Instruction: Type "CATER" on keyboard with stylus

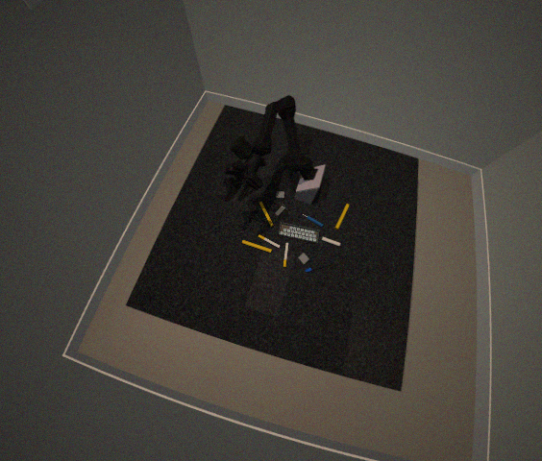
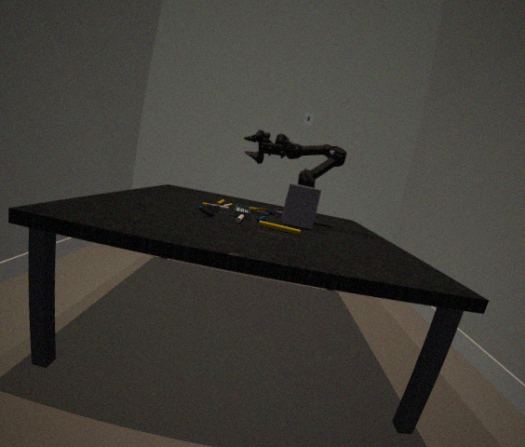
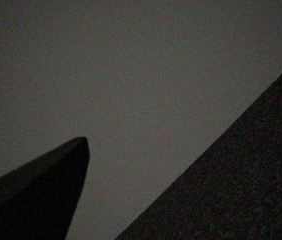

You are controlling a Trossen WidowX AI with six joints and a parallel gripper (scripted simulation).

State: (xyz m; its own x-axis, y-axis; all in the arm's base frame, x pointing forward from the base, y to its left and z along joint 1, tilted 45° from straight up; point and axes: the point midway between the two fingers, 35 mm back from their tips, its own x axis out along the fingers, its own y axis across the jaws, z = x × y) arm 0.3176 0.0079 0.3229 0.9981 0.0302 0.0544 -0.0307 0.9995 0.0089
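Note:
A small keyboard [image 1: 299,232] [image 2: 242,209] with pale keys lies on the dark desk. A thin blue stylus [image 1: 315,221] [image 2: 262,218] with a narrow pale tip lies on the desk beside the keyboard, on the side toward the arm's base. My gripper [image 2: 245,145] is open and empty, its two fingers wide apart, high above the desk and away from the stylus. In the top view the gripper is dark and hard to make out. The wrist view shows one finger, the wall and part of a dark surface, but neither stylus nor keyboard.
Around the keyboard lie yellow sticks [image 1: 342,215] [image 1: 257,246] [image 1: 265,213] [image 2: 279,227], yellow-and-white sticks [image 1: 285,252] [image 1: 271,242], a white stick [image 1: 331,241] [image 2: 239,219], a small blue piece [image 1: 307,270] and grey pieces [image 1: 304,257] [image 1: 280,210]. The arm stands on a pale block [image 1: 310,186] [image 2: 300,206].

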